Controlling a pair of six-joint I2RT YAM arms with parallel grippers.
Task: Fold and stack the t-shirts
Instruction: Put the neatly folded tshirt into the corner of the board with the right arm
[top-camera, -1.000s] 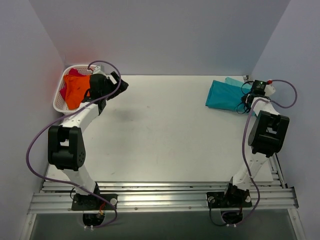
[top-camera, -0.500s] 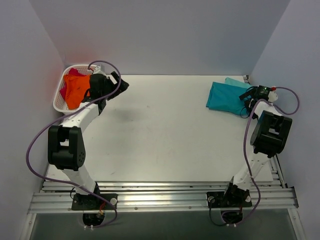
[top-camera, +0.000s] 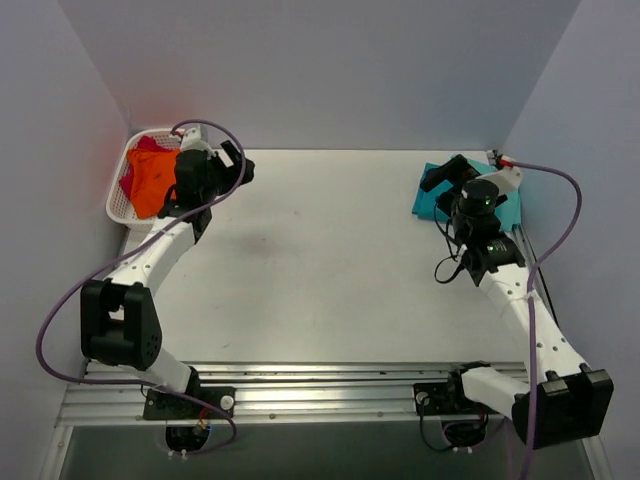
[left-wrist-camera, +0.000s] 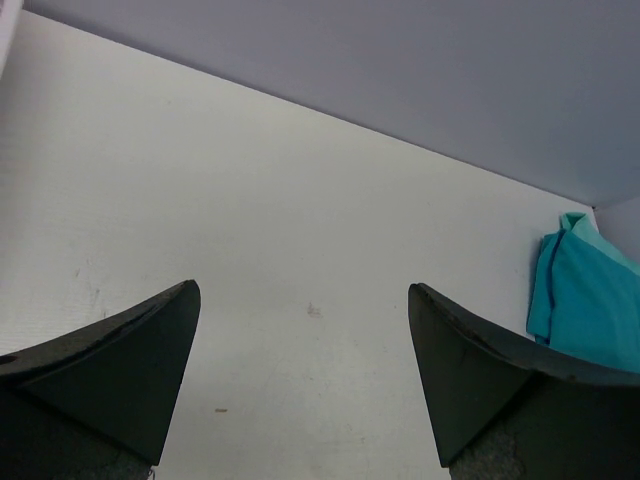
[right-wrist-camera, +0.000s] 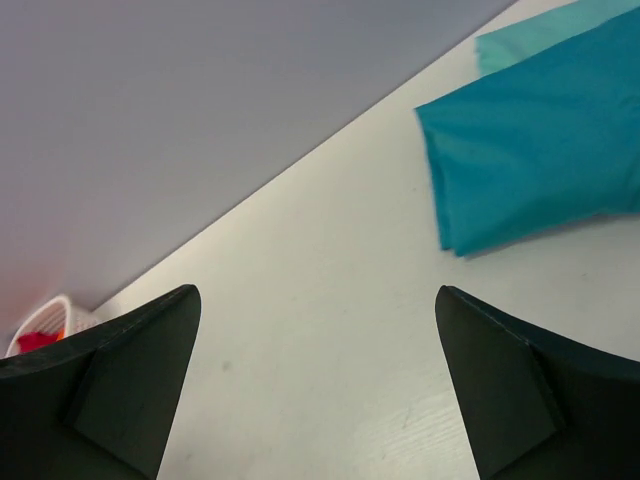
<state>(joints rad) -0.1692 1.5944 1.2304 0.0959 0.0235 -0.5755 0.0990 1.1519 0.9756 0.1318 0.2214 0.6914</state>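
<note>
**Left side.** The basket (top-camera: 118, 207) sits at the far left corner of the bench (top-camera: 320, 280). It holds the orange t-shirt (top-camera: 150, 182) with the magenta-red t-shirt (top-camera: 146, 146) behind it, and neither is folded. Your left tool (top-camera: 238, 165) hangs just beside the basket's right rim, as it did a second ago. Only that arm's elbow has drawn in toward the left wall. The wrist view shows the left tool (left-wrist-camera: 302, 290) spread wide, with bare bench between the jaws and nothing held.

**Right side.** This is the main change. Your right arm has lifted and drawn back from its low reach at the right wall. The right tool (top-camera: 440, 177) is now over the teal t-shirt (right-wrist-camera: 540, 150) and faces the bench centre. That shirt lies folded at the far right on the mint-green t-shirt (right-wrist-camera: 530, 35). The stack itself appears unmoved. The right tool (right-wrist-camera: 317, 292) is also wide open and empty.

**Assessment.** Two shirts look finished and two remain in the basket. In my judgement, the right arm is leaving the stack to help with the next shirt.
</note>
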